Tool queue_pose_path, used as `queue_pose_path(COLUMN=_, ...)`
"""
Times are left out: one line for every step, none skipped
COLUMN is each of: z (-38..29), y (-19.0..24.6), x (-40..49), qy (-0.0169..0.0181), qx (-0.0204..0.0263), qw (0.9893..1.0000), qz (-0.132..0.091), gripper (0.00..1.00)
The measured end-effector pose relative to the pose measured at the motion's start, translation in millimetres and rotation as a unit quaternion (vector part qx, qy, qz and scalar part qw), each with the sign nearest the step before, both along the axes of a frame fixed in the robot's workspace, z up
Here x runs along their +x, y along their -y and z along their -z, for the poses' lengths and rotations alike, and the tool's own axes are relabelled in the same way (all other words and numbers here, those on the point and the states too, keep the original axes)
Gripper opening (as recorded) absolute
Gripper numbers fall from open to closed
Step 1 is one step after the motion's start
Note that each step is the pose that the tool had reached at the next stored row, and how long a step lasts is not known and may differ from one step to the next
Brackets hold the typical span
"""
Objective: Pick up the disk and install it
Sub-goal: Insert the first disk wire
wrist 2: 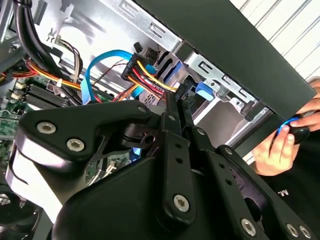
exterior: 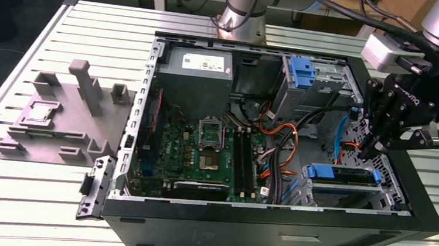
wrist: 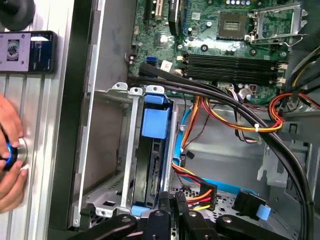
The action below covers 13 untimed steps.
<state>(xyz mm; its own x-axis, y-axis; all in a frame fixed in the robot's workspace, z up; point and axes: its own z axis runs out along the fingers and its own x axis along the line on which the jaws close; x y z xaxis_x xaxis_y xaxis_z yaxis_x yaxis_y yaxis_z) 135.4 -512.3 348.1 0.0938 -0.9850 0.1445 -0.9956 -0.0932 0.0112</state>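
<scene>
Looking into the open computer case (exterior: 274, 221), you are seeing the disk (wrist: 152, 165) sitting edge-up in the metal drive cage (exterior: 340, 188) toward the exterior view's right, its blue carrier frame showing. The gripper (exterior: 370, 151) is hovering just above that cage, fingers drawn together with something thin between them. You are judging the seating step nearly finished; the next move calls for a straight, gentle press clear of the cables (wrist: 220, 112).

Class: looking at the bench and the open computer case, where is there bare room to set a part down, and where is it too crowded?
Free: the slatted table in front of the grey fixture, and the strip behind the case. Crowded: the drive cage corner, where the gripper hangs among cables, and the motherboard.
</scene>
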Motion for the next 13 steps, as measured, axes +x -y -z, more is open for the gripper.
queue_pose_path(z=-0.1, y=0.8, x=0.0, qy=-0.0001, qx=0.0025, qw=1.0, qz=0.0, gripper=0.16)
queue_pose_path(z=-0.2, y=1.6, x=0.0, qy=-0.0001, qx=0.0057, qw=1.0, qz=0.0, gripper=0.16)
queue_pose_path(z=-0.1, y=2.6, x=0.0, qy=-0.0002, qx=0.0095, qw=1.0, qz=0.0, gripper=0.16)
queue_pose_path(z=0.0, y=3.6, x=0.0, qy=-0.0002, qx=0.0136, qw=0.9999, qz=0.0, gripper=0.16)
queue_pose_path(z=-0.1, y=4.7, x=0.1, qy=-0.0002, qx=0.0171, qw=0.9999, qz=0.0, gripper=0.16)
queue_pose_path(z=-0.2, y=6.0, x=0.1, qy=-0.0003, qx=0.0198, qw=0.9998, qz=0.001, gripper=0.16)
queue_pose_path(z=-0.1, y=7.5, x=0.1, qy=-0.0003, qx=0.022, qw=0.9998, qz=0.001, gripper=0.16)
queue_pose_path(z=-0.1, y=8.9, x=0.1, qy=-0.0003, qx=0.0238, qw=0.9997, qz=0.001, gripper=0.16)
queue_pose_path(z=-0.1, y=10.5, x=0.1, qy=-0.0003, qx=0.0256, qw=0.9997, qz=0.001, gripper=0.16)
queue_pose_path(z=-0.1, y=12.0, x=0.1, qy=-0.0003, qx=0.0274, qw=0.9996, qz=0.001, gripper=0.16)
queue_pose_path(z=-0.1, y=13.5, x=0.1, qy=-0.0003, qx=0.029, qw=0.9996, qz=0.001, gripper=0.16)
queue_pose_path(z=-0.1, y=14.9, x=0.1, qy=-0.0003, qx=0.0301, qw=0.9995, qz=0.001, gripper=0.16)
queue_pose_path(z=-0.1, y=15.8, x=0.1, qy=-0.0003, qx=0.0303, qw=0.9995, qz=0.002, gripper=0.16)
